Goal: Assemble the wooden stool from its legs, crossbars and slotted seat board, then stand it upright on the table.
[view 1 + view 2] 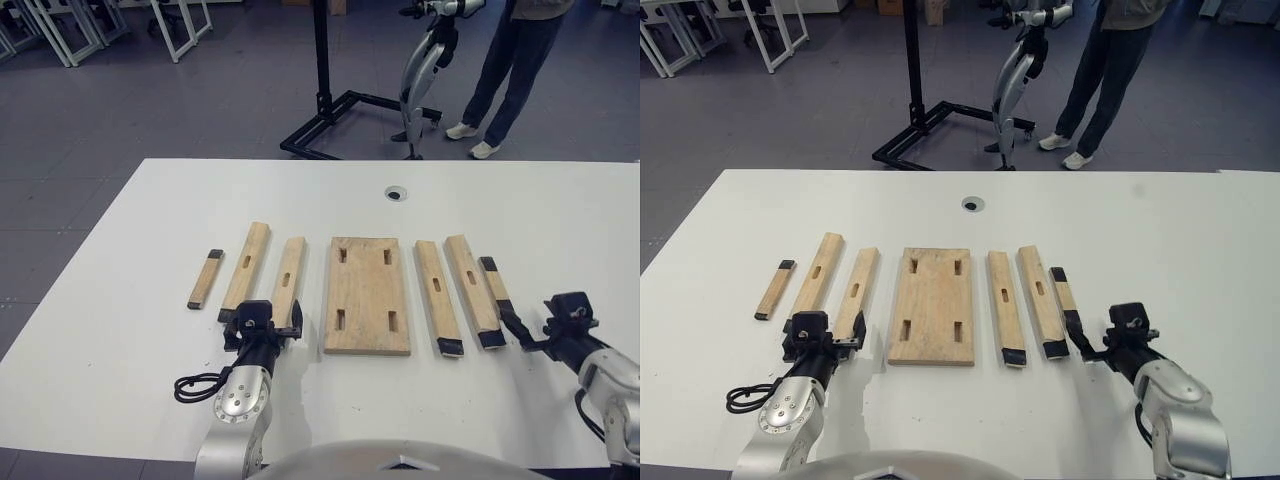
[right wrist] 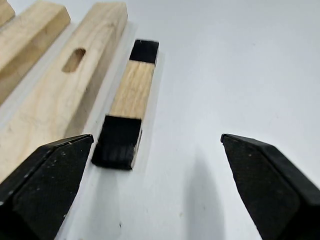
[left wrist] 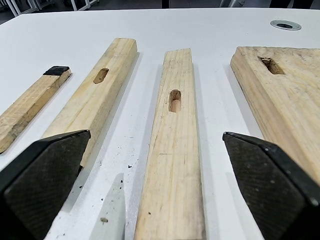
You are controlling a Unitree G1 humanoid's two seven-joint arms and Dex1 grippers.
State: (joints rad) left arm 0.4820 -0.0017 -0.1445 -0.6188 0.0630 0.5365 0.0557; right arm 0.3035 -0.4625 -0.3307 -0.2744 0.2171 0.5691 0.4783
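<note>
1. One slotted seat board [image 1: 367, 295] lay flat mid-table [image 1: 120, 350], unassembled.
2. Left gripper [image 3: 165, 180] jaws were wide apart, either side of a slotted leg [image 3: 174, 150].
3. Right gripper [image 2: 155, 185] jaws were apart too, near a black-tipped crossbar [image 2: 131, 90], not touching.

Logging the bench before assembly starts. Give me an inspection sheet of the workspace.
Surface: white table, one grommet.
Job's things: seat board centre; two legs and a crossbar each side, unassembled.
Clutter: nothing seen.
Grippers: left gripper open, fingers either side of a leg's near end; right gripper open beside right crossbar.
Cables: black cable looped by left arm.
Surroundings: black stand, white frames on floor.
</note>
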